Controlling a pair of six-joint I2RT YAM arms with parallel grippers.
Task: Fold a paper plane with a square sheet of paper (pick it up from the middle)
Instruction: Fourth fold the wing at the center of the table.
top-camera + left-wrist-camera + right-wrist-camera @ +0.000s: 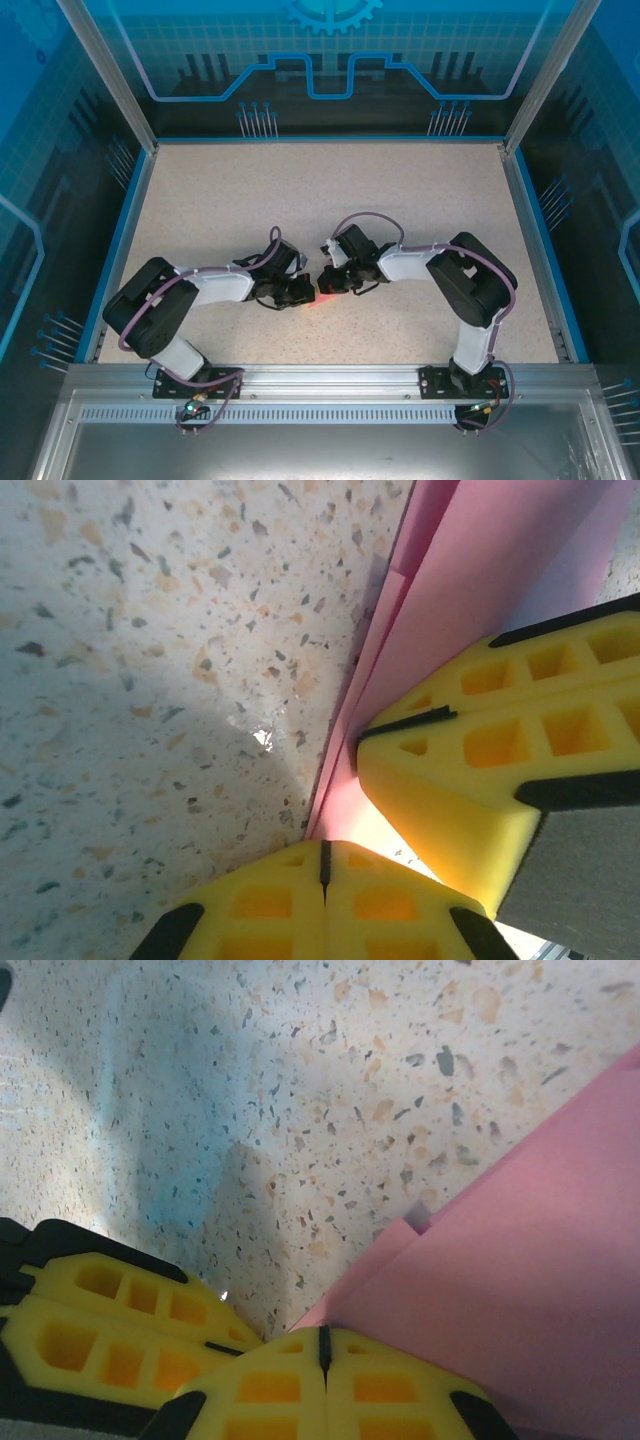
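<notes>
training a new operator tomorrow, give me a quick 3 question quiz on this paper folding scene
1. True or false: the left gripper is wide open.
2. The pink paper lies on: A) a speckled table; B) a metal tray; C) a plate.
3. Where does the right gripper sit relative to the left one?

Key
1. False, it is shut.
2. A.
3. Close beside it, tips nearly together at the paper, near the table's middle.
</notes>
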